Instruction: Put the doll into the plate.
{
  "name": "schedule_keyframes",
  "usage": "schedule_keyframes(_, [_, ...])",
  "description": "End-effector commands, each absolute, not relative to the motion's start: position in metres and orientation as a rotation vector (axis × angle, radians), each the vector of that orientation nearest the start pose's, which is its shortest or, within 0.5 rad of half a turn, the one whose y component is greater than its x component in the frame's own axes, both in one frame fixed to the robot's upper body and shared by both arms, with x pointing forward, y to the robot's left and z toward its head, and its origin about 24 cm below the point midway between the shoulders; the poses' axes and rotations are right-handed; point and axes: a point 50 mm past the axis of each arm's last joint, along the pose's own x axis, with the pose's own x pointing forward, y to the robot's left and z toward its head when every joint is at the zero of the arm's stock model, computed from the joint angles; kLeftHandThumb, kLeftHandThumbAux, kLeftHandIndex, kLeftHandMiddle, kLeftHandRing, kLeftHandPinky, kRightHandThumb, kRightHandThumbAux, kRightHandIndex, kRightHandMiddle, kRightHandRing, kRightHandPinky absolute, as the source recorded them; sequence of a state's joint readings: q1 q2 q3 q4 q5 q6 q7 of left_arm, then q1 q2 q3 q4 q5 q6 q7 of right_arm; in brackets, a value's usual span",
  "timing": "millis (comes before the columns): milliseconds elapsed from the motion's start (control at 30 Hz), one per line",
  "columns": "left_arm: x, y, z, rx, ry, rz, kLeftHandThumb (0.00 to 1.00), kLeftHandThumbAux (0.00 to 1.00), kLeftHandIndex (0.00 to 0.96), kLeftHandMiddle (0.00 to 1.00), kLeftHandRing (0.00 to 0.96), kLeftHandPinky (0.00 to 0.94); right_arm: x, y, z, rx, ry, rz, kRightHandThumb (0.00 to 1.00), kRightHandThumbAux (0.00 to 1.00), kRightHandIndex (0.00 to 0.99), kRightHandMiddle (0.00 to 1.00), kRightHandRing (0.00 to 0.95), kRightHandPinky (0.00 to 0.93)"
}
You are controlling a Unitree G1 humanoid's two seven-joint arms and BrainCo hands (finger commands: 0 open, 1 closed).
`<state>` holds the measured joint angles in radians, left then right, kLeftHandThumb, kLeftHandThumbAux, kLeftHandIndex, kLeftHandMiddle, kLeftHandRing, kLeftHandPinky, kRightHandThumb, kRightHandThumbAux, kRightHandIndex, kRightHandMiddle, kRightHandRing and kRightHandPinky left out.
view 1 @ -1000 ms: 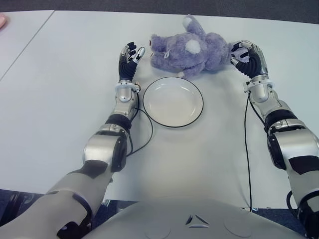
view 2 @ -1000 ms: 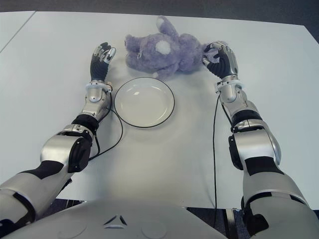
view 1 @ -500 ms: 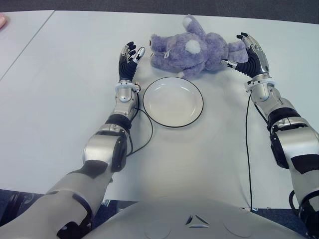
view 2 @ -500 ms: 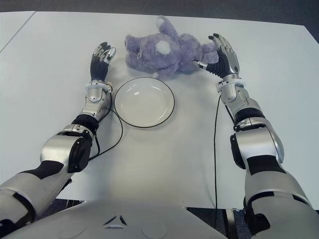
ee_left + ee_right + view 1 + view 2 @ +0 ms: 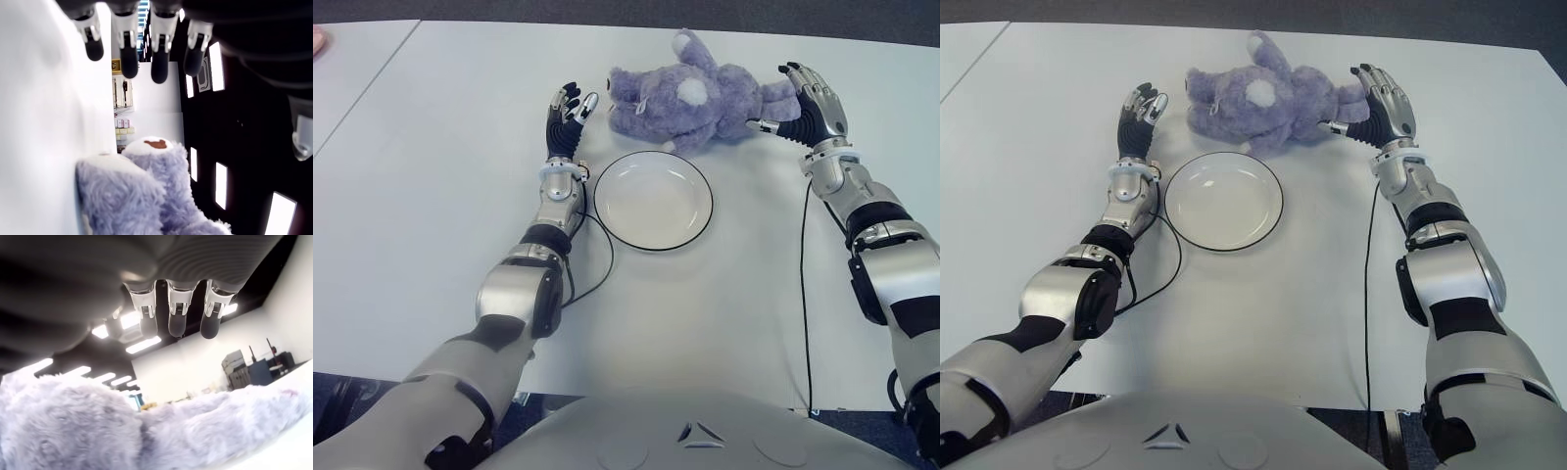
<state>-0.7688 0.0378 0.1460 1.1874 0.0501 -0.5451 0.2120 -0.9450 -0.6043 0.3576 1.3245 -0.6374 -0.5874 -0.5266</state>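
Observation:
A purple plush doll (image 5: 695, 98) lies on its side on the white table (image 5: 431, 176), just beyond a white plate (image 5: 653, 200) with a dark rim. My right hand (image 5: 806, 108) is open at the doll's right end, fingers spread and its thumb by the fur; the right wrist view shows straight fingers (image 5: 177, 316) above the plush (image 5: 73, 421). To the doll's left my left hand (image 5: 568, 117) is open with a small gap between them, its fingers (image 5: 128, 54) extended, and the doll (image 5: 146, 196) lies ahead of them. Nothing lies in the plate.
A black cable (image 5: 800, 284) runs along the table beside my right arm, and another (image 5: 602, 259) loops beside my left forearm. The table's far edge runs close behind the doll. A seam (image 5: 367, 88) crosses the table at far left.
My right hand let go of the doll's right end, its fingers uncurling, and then drew slightly right. The left hand, doll and plate stayed where they were.

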Motion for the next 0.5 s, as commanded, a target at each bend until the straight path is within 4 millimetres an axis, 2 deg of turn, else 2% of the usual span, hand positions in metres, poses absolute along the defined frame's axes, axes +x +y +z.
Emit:
schedule_keyframes(33, [0.2779, 0.1240, -0.0709, 0.036, 0.444, 0.138, 0.000, 0.451, 0.174, 0.183, 0.146, 0.043, 0.3813, -0.2595, 0.1487, -1.343, -0.356, -0.127, 0.031, 0.361, 0.000, 0.000, 0.000, 0.000])
schedule_keyframes(500, [0.2764, 0.1243, -0.0726, 0.028, 0.455, 0.136, 0.000, 0.452, 0.182, 0.184, 0.142, 0.023, 0.3826, -0.2568, 0.1515, -1.342, -0.374, -0.129, 0.068, 0.369, 0.000, 0.000, 0.000, 0.000])
